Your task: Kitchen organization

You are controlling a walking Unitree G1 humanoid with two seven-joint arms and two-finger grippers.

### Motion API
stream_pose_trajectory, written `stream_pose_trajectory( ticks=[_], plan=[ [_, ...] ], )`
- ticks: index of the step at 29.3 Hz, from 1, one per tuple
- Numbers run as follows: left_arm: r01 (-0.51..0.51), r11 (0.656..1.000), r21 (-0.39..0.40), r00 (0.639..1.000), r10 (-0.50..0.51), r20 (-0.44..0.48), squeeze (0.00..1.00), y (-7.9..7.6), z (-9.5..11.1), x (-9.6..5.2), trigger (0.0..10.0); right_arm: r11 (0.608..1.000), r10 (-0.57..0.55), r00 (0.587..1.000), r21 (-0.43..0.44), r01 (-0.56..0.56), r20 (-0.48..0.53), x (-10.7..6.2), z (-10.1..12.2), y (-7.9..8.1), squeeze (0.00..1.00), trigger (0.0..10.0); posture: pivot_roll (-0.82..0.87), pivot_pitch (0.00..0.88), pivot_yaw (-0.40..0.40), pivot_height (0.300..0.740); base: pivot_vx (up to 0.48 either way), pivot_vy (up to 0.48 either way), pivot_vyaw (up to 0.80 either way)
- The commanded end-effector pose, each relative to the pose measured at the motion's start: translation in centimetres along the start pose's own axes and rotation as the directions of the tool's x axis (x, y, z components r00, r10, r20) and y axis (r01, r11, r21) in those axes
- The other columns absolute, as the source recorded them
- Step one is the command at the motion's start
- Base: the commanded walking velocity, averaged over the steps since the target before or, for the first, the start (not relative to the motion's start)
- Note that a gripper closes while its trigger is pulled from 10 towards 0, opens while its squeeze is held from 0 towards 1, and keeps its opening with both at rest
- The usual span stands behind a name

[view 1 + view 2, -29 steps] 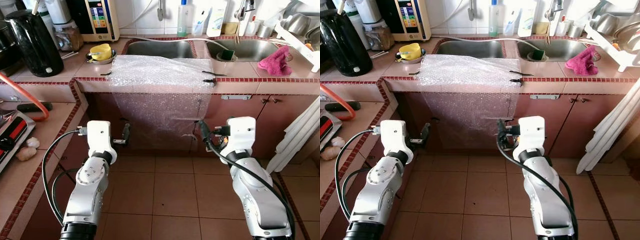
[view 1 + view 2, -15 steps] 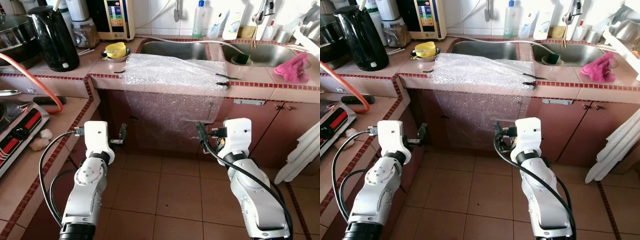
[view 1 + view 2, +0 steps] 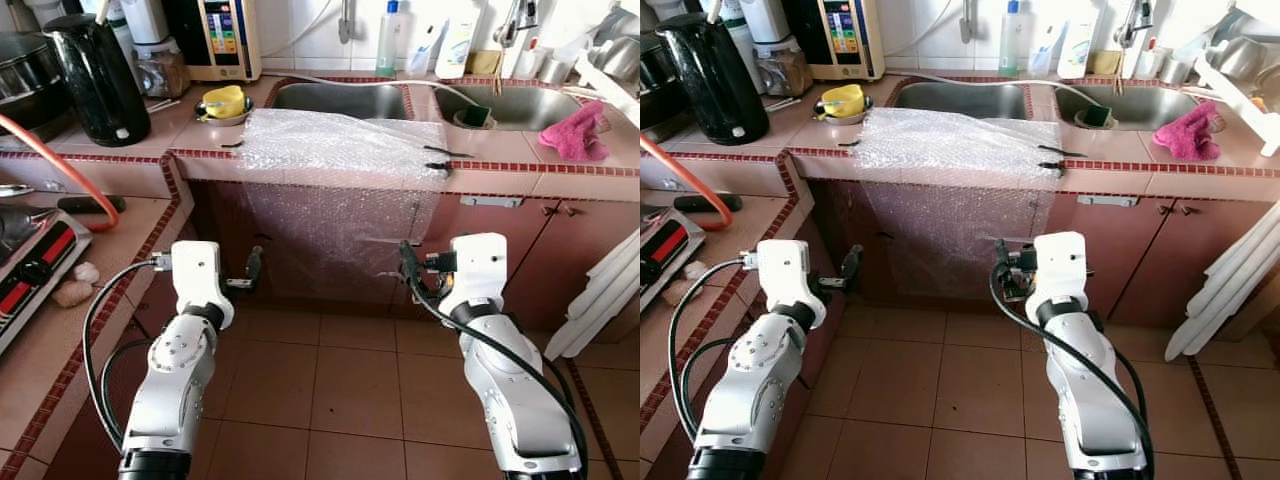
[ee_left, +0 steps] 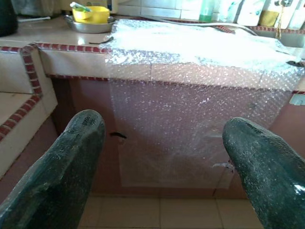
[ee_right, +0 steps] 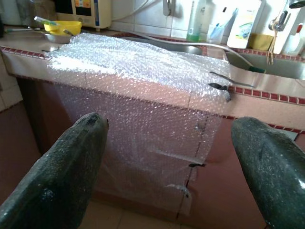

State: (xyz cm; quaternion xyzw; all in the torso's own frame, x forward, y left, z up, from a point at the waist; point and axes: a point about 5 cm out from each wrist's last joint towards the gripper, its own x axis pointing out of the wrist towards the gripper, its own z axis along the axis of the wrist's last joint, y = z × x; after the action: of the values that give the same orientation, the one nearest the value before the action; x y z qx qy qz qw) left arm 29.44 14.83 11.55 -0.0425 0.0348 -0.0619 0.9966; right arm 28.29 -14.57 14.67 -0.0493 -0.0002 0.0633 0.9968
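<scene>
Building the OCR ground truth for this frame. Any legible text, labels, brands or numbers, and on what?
No text can be read in these frames.
Water purifier: coloured display panel with markings, too small to read.
White bottle behind the sinks: printed label, too blurred to read.
Blue-capped bottle: label unreadable.
Black kettle: no marking visible.
Bubble wrap: no print.

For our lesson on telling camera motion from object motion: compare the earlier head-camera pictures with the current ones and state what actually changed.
Only the camera's framing shifted sideways, then partway back; that is the head view moving, not the things. The left gripper and right gripper stay raised before the counter, fingers open, holding nothing. The bubble wrap remains taped over the counter edge, the pink cloth beside the sink, the black kettle in place.
</scene>
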Motion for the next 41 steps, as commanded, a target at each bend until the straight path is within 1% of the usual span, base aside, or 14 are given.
stream_pose_trajectory(
  ticks=[1, 21, 27, 28, 30, 34, 35, 36, 38, 39, 40, 41],
  plan=[
    [0.004, 1.000, 0.008, 1.000, -0.004, 0.014, 0.00, 0.02, 0.51, -0.02, 10.0, 1.000, 0.019, 1.000, -0.002, -0.019, 0.015, 0.17, 0.37, 0.22, 0.00, 10.0, 0.01, 0.000, 0.018, 0.740, 0.274, 0.000, 0.00],
    [0.014, 1.000, 0.001, 1.000, -0.014, -0.005, 0.00, -0.21, 0.18, 0.16, 10.0, 0.998, 0.062, 0.998, 0.007, -0.062, 0.020, 0.16, 0.38, 0.57, 0.00, 10.0, 0.00, 0.000, 0.023, 0.740, 0.312, 0.000, 0.00],
    [0.012, 1.000, 0.002, 1.000, -0.012, -0.006, 0.00, -0.17, 0.16, 0.15, 10.0, 0.999, 0.048, 0.999, -0.016, -0.048, 0.020, 0.21, 0.42, 0.45, 0.00, 10.0, 0.00, 0.000, 0.024, 0.740, 0.337, 0.000, 0.00],
    [0.012, 1.000, 0.003, 1.000, -0.012, -0.007, 0.00, -0.18, 0.12, 0.15, 10.0, 0.999, 0.023, 1.000, -0.043, -0.022, 0.017, 0.17, 0.34, 0.37, 0.00, 10.0, 0.00, 0.000, 0.024, 0.740, 0.341, 0.000, 0.00],
    [0.012, 1.000, 0.003, 1.000, -0.012, -0.009, 0.00, -0.18, 0.10, 0.16, 10.0, 0.999, 0.016, 1.000, -0.040, -0.016, 0.018, 0.16, 0.32, 0.39, 0.00, 10.0, 0.00, 0.000, 0.025, 0.740, 0.341, 0.000, 0.00],
    [0.012, 1.000, 0.005, 1.000, -0.012, -0.012, 0.00, -0.18, 0.06, 0.16, 10.0, 1.000, 0.018, 1.000, 0.017, -0.019, 0.024, 0.12, 0.35, 0.54, 0.00, 10.0, 0.00, 0.000, 0.026, 0.740, 0.342, 0.000, 0.00],
    [0.012, 1.000, 0.005, 1.000, -0.012, -0.012, 0.00, -0.18, 0.06, 0.16, 10.0, 1.000, 0.018, 1.000, 0.017, -0.019, 0.024, 0.12, 0.35, 0.54, 0.00, 10.0, 0.00, 0.000, 0.026, 0.740, 0.341, 0.000, 0.00],
    [0.012, 1.000, 0.006, 1.000, -0.012, -0.013, 0.00, -0.19, 0.06, 0.20, 10.0, 1.000, 0.003, 0.999, -0.012, -0.002, 0.046, 0.24, 0.61, 0.51, 0.00, 10.0, -0.01, 0.000, 0.027, 0.740, 0.337, 0.000, 0.00],
    [0.013, 1.000, 0.006, 1.000, -0.013, -0.013, 0.00, -0.20, 0.06, 0.21, 10.0, 0.999, -0.006, 0.999, -0.033, 0.008, 0.051, 0.29, 0.67, 0.52, 0.00, 10.0, -0.01, 0.000, 0.026, 0.740, 0.339, 0.000, 0.00],
    [0.013, 1.000, 0.007, 1.000, -0.013, -0.013, 0.00, -0.20, 0.06, 0.21, 10.0, 0.999, -0.007, 0.999, -0.035, 0.008, 0.049, 0.29, 0.65, 0.54, 0.00, 10.0, -0.01, 0.000, 0.026, 0.740, 0.341, 0.000, 0.00],
    [0.011, 1.000, 0.007, 1.000, -0.011, -0.013, 0.00, -0.19, 0.05, 0.21, 10.0, 0.999, 0.038, 0.999, -0.009, -0.038, 0.032, 0.18, 0.53, 0.84, 0.00, 10.0, -0.01, 0.000, 0.026, 0.740, 0.337, 0.000, 0.00],
    [0.011, 1.000, 0.007, 1.000, -0.011, -0.013, 0.00, -0.19, 0.05, 0.21, 10.0, 0.999, 0.038, 0.999, -0.009, -0.038, 0.032, 0.18, 0.53, 0.84, 0.00, 10.0, -0.01, 0.000, 0.026, 0.740, 0.337, 0.000, 0.00]
  ],
)
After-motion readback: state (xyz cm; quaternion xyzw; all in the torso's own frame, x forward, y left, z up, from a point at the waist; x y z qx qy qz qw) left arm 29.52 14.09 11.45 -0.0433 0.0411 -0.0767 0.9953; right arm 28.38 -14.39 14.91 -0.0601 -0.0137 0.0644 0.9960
